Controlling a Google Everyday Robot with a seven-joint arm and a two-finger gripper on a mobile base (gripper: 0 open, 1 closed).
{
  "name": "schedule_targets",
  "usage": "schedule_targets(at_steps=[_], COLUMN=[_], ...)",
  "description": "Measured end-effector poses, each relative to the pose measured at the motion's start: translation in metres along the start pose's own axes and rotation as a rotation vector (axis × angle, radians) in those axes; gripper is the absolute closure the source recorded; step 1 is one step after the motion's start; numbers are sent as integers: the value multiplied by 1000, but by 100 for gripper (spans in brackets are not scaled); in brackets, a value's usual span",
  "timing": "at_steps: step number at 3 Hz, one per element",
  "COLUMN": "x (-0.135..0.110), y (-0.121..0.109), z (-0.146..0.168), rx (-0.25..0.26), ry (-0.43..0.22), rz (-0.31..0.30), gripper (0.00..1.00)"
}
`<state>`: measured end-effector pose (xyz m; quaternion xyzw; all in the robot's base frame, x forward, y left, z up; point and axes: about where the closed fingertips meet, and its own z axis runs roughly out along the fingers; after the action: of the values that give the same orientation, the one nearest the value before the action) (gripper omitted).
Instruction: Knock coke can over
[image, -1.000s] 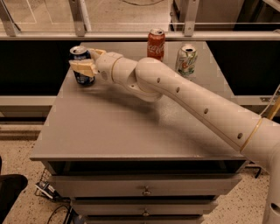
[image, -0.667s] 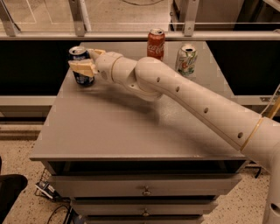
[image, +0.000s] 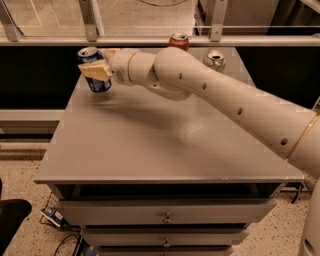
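Note:
The red coke can stands upright at the back edge of the grey table. Only its upper part shows above my arm. My gripper is far from it, at the table's back left corner, right at the blue can, which it holds just off the table, slightly tilted. My white arm reaches across the table from the right and passes in front of the coke can.
A white-and-green can stands upright at the back right, just behind my arm. A railing and glass run behind the table. Drawers sit under the tabletop. A dark object and cables lie on the floor at the lower left.
The view has not shifted. My arm now covers the coke can's lower part. The gripper stays at the blue can and has lifted it a little, and the other two cans still stand upright.

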<state>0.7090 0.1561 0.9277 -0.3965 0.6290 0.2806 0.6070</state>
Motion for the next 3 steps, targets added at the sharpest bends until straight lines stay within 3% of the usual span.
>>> schedule_targets(at_steps=[1, 2, 3], x=[-57, -107, -104], y=[51, 75, 54], z=[4, 0, -4], rx=[-114, -165, -147], ry=[99, 203, 388], rz=[-132, -256, -320], gripper=[100, 100, 100])
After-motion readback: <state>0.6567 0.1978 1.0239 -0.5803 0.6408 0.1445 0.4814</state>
